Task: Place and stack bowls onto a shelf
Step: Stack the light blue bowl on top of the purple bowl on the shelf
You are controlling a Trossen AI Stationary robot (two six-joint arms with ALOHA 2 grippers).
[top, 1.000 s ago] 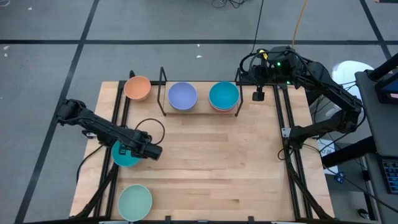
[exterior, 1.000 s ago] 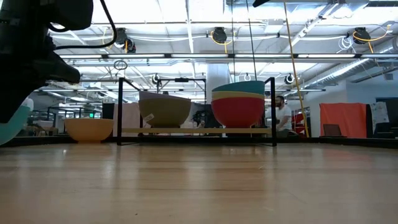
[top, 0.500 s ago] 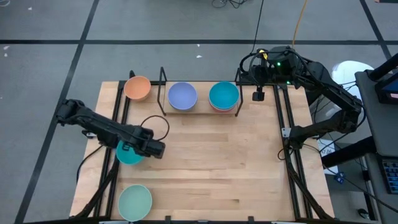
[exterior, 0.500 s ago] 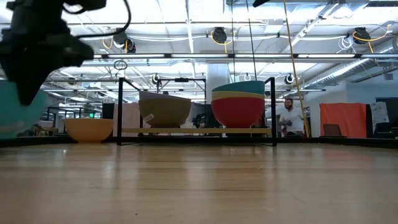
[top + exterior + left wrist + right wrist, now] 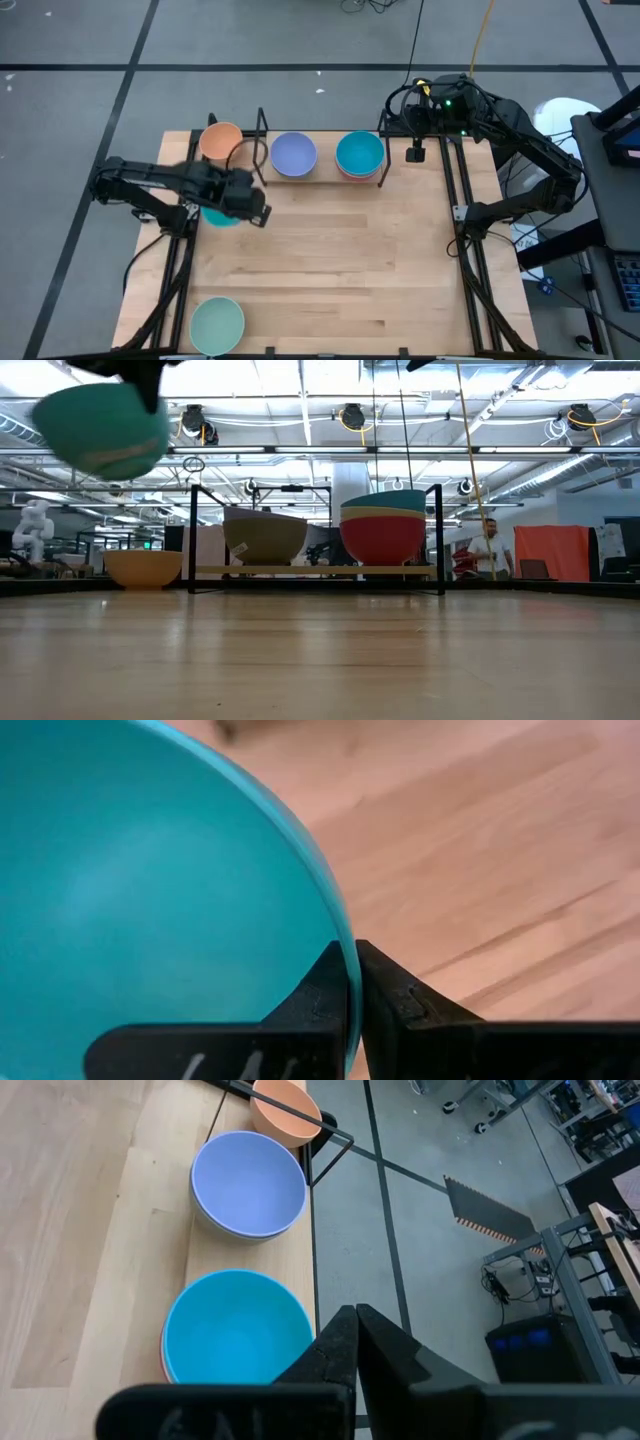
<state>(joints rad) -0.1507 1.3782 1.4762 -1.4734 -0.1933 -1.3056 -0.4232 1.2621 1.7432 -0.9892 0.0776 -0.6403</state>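
Table light wood, smooth; teal bowl matt.

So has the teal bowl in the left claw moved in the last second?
Yes. The teal bowl has been lifted off the table and carried toward the shelf.

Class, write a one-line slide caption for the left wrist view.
Left gripper shut on the rim of a teal bowl, above the wooden table.

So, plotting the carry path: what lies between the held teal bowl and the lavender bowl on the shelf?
In the high view, only the shelf's black wire upright stands between teal bowl and lavender bowl.
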